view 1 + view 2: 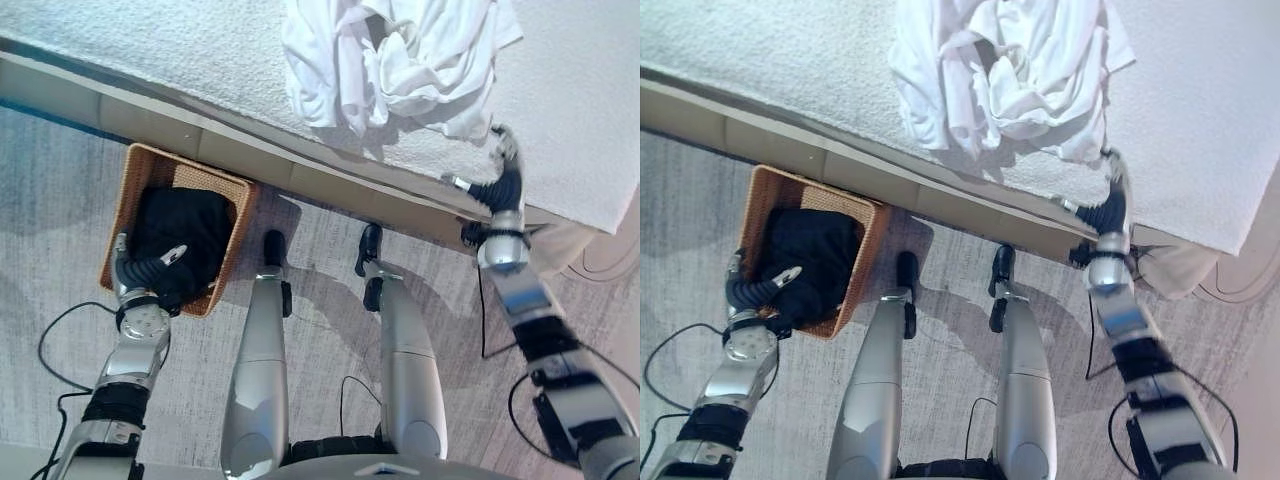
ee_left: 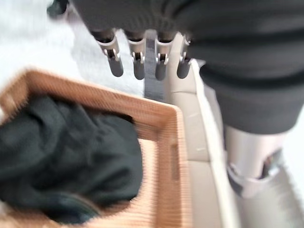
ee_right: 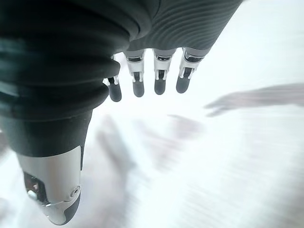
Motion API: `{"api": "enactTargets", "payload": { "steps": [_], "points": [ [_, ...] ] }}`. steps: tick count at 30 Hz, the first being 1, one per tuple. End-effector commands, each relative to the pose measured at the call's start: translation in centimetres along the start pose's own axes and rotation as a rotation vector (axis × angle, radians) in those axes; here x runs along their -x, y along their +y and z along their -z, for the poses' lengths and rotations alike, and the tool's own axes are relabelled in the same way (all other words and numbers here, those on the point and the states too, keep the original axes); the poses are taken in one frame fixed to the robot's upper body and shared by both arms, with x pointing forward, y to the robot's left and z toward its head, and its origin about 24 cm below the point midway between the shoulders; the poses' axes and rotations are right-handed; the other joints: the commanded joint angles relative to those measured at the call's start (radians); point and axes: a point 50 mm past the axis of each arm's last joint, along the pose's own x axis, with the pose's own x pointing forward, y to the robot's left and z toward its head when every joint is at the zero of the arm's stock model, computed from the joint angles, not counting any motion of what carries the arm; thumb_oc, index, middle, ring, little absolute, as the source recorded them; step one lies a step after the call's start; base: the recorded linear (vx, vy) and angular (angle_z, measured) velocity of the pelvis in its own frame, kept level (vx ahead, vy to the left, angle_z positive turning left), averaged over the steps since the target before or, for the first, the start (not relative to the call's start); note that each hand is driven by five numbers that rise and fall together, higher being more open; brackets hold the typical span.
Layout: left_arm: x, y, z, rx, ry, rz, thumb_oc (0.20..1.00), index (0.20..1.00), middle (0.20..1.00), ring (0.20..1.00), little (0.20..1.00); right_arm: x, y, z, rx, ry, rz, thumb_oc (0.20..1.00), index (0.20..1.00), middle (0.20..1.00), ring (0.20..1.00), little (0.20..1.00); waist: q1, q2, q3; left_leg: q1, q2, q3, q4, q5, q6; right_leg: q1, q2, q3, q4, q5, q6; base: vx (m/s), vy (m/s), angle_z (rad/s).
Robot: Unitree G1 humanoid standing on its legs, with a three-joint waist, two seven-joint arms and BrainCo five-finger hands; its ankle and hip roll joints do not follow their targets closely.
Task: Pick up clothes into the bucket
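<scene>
A heap of white clothes (image 1: 390, 60) lies crumpled on the bed (image 1: 150, 50), near its closer side. On the floor beside the bed stands a woven basket (image 1: 240, 215) with a black garment (image 1: 185, 225) inside. My left hand (image 1: 150, 268) hovers over the basket's near edge, fingers (image 2: 137, 52) straight and holding nothing; the black garment (image 2: 61, 152) and the basket rim (image 2: 171, 142) lie below them. My right hand (image 1: 503, 175) is raised over the bed's edge, to the right of and short of the white heap, with fingers (image 3: 160, 71) straight above the white cover.
The bed's beige side panel (image 1: 200, 130) runs diagonally between the basket and the mattress top. A white sheet corner (image 1: 560, 240) hangs down near my right forearm, with a round white object (image 1: 610, 255) beyond it. Grey carpet (image 1: 320, 290) covers the floor.
</scene>
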Motion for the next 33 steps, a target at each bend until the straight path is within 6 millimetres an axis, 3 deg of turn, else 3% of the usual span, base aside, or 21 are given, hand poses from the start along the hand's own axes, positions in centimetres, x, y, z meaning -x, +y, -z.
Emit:
{"api": "enactTargets", "payload": {
  "steps": [1,4,11,18,21,22,23,24,25,31,33],
  "points": [
    [1.5,0.1,1.4,0.086,0.031,0.044,1.0,1.0,1.0,1.0,1.0,-1.7,-3.3,0.1,0.045,-0.003,0.12,1.0,1.0,1.0,1.0,1.0,0.013,0.065,-0.019,-0.006,-0.049,-0.027,-0.013,0.001,0.033,0.064,-0.053,-0.049,0.019,-0.043,0.06,0.01,-0.073,0.19],
    [3.0,-1.6,3.4,0.088,0.108,0.126,1.0,1.0,1.0,1.0,1.0,-4.7,-4.6,-0.6,0.078,0.028,0.194,1.0,1.0,1.0,1.0,1.0,0.06,0.081,-0.019,-0.001,-0.059,-0.051,-0.038,0.016,0.027,0.075,-0.068,-0.077,0.023,-0.047,0.061,0.01,-0.083,0.24],
    [5.5,-4.0,6.2,0.005,0.214,0.295,1.0,1.0,1.0,1.0,1.0,-8.5,-7.4,-0.3,0.195,0.165,0.236,1.0,1.0,1.0,1.0,1.0,0.135,0.12,-0.019,0.045,-0.074,-0.111,-0.108,0.032,0.006,0.12,-0.094,-0.13,0.041,-0.085,0.067,0.03,-0.094,0.28],
    [5.6,-4.9,6.7,-0.041,0.234,0.37,1.0,1.0,1.0,1.0,1.0,-8.5,-9.8,2.7,0.464,0.353,0.091,1.0,1.0,1.0,1.0,1.0,0.172,0.143,-0.019,0.069,-0.085,-0.162,-0.182,0.083,-0.01,0.145,-0.118,-0.181,0.037,-0.089,0.064,-0.01,-0.092,0.35],
    [5.6,-4.9,6.8,-0.049,0.249,0.418,1.0,1.0,1.0,1.0,1.0,-7.7,-10.0,4.6,0.651,0.462,-0.126,1.0,1.0,1.0,1.0,1.0,0.184,0.149,-0.019,0.082,-0.087,-0.187,-0.202,0.101,-0.015,0.166,-0.122,-0.203,0.032,-0.092,0.062,0.0,-0.084,0.2],
    [5.6,-5.0,6.9,-0.046,0.255,0.427,1.0,1.0,1.0,1.0,1.0,-7.5,-10.0,4.9,0.656,0.483,-0.15,0.799,0.799,0.799,0.799,0.799,0.183,0.152,-0.019,0.085,-0.088,-0.19,-0.206,0.105,-0.017,0.169,-0.122,-0.206,0.033,-0.093,0.061,0.01,-0.08,0.18],
    [5.7,-5.3,7.0,-0.045,0.272,0.449,1.0,1.0,1.0,1.0,1.0,-6.7,-10.2,6.0,0.649,0.545,-0.185,0.435,0.435,0.435,0.435,0.435,0.186,0.154,-0.019,0.092,-0.088,-0.197,-0.216,0.112,-0.019,0.176,-0.121,-0.209,0.032,-0.097,0.059,0.01,-0.05,0.14],
    [5.7,-5.3,7.0,-0.045,0.272,0.45,1.0,1.0,1.0,1.0,1.0,-6.7,-10.2,6.0,0.648,0.545,-0.185,0.369,0.369,0.369,0.369,0.369,0.186,0.154,-0.019,0.093,-0.088,-0.197,-0.217,0.112,-0.019,0.176,-0.121,-0.209,0.032,-0.097,0.059,0.0,-0.031,0.13],
    [5.7,-5.3,7.0,-0.045,0.272,0.45,1.0,1.0,1.0,1.0,1.0,-6.7,-10.2,6.0,0.648,0.545,-0.185,0.222,0.222,0.222,0.222,0.222,0.186,0.155,-0.019,0.093,-0.088,-0.197,-0.217,0.112,-0.019,0.176,-0.121,-0.209,0.031,-0.097,0.059,0.01,-0.024,0.13],
    [5.2,-6.0,6.4,-0.024,0.262,0.464,1.0,1.0,1.0,1.0,1.0,-6.9,-11.0,5.9,0.573,0.552,-0.135,0.2,0.2,0.2,0.2,0.2,0.183,0.153,-0.019,0.12,-0.081,-0.198,-0.252,0.127,-0.023,0.195,-0.114,-0.213,0.017,-0.098,0.057,0.0,-0.01,0.02],
    [5.0,-5.9,6.1,-0.017,0.25,0.453,1.0,1.0,1.0,1.0,1.0,-7.8,-11.6,4.7,0.558,0.499,-0.095,0.2,0.2,0.2,0.2,0.2,0.173,0.139,-0.019,0.136,-0.077,-0.19,-0.254,0.125,-0.025,0.211,-0.109,-0.21,0.005,-0.094,0.058,-0.01,0.007,-0.02]
  ]
}}
